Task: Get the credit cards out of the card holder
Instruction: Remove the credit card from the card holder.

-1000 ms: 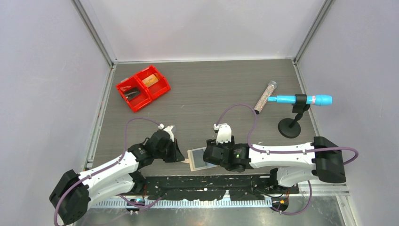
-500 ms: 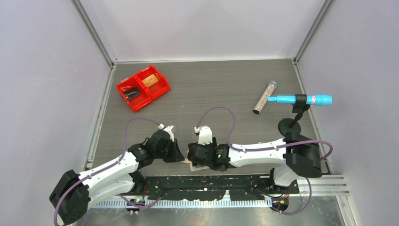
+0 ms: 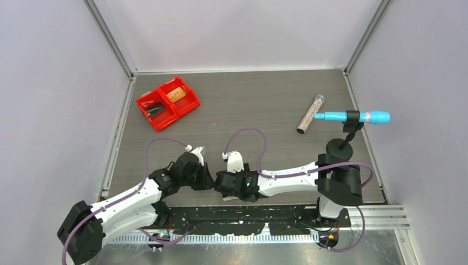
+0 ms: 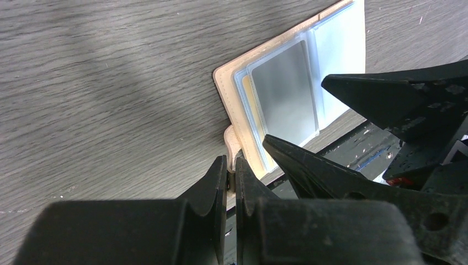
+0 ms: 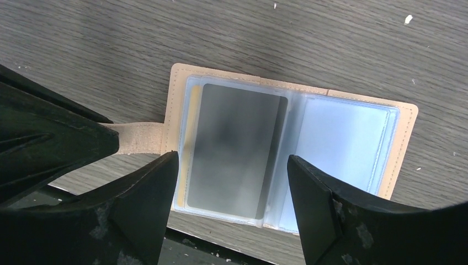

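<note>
Crowding six o'clock on the table (image 3: 248, 105) overhead, left gripper (image 3: 209, 182) and right gripper (image 3: 219, 186) almost touch. Left wrist: jaws clench the card holder (image 4: 223, 88) by its tab (image 4: 230, 144). Right wrist: jaws wide astride the grey credit card (image 5: 234, 138); next, lower, pinch, withdraw.

Around the open tan leather-like card holder (image 5: 347, 143) you have little room: the left gripper (image 4: 229, 161), pinched on its snap tab, blocks the left side, and the right gripper (image 5: 232, 156) holds its jaws wide apart over the dark grey credit card (image 5: 237, 127). The middle of the grey wood-grain table (image 3: 248, 105) is free. The red two-compartment bin (image 3: 168, 102) sits far back left, the glittery clear tube (image 3: 310, 114) and the blue pen on a black stand (image 3: 331, 116) far right.
</note>
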